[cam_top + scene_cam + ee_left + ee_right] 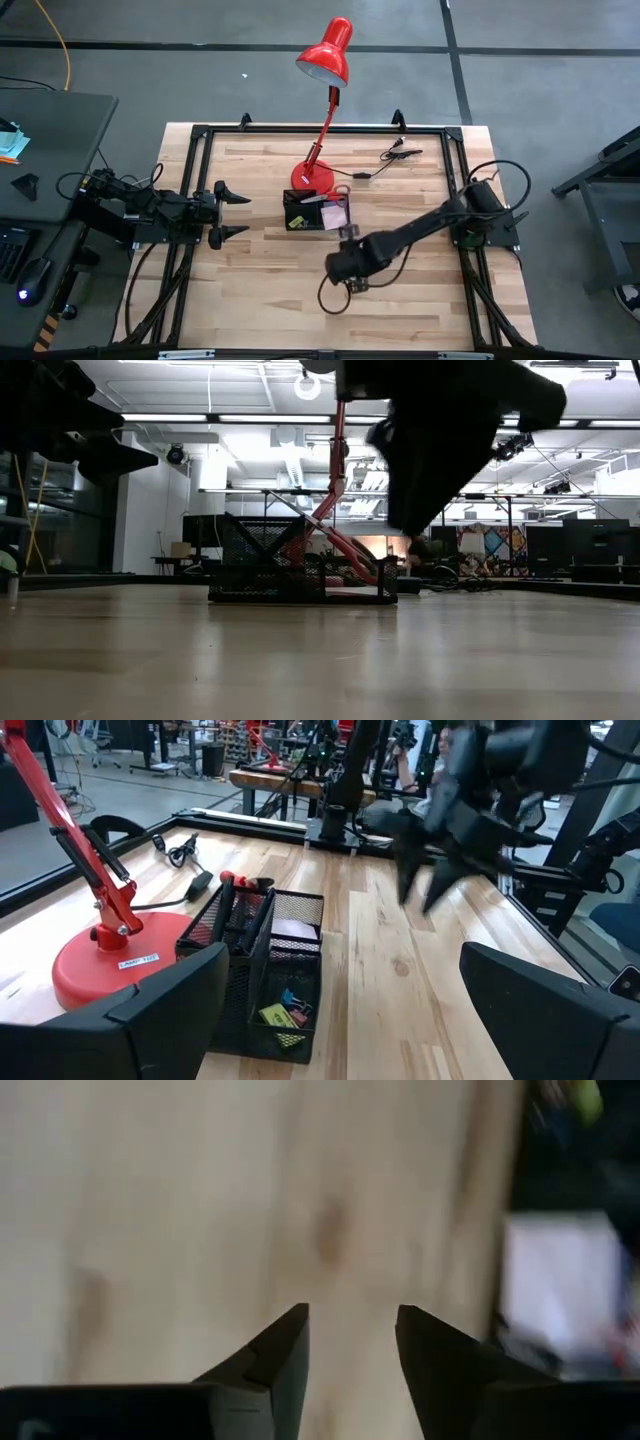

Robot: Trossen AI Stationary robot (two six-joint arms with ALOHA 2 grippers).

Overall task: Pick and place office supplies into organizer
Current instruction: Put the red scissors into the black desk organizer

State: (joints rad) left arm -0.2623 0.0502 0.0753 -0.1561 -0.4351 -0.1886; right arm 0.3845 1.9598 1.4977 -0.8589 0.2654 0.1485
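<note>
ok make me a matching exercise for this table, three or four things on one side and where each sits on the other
Things:
1. red desk lamp
2. organizer
3. left end effector
4. right end effector

Places:
A. at the table's left side, fingers wide apart
B. table centre, in front of the lamp base
C. just in front of the organizer, nothing held
D. back of the table, behind the organizer

Pairs: 1-D, 2-B, 3-A, 4-C

My light wood plank surface (260, 300) sits in a black frame on a grey concrete floor (560, 60) crossed by dark seams. A dark desk (50, 130) stands off my left side, another dark bench (610, 190) off my right. Beyond, an open workshop: white ceiling with strip lights (190, 417), workbenches (270, 782), a colourful patterned panel (487, 544) far back.
</note>
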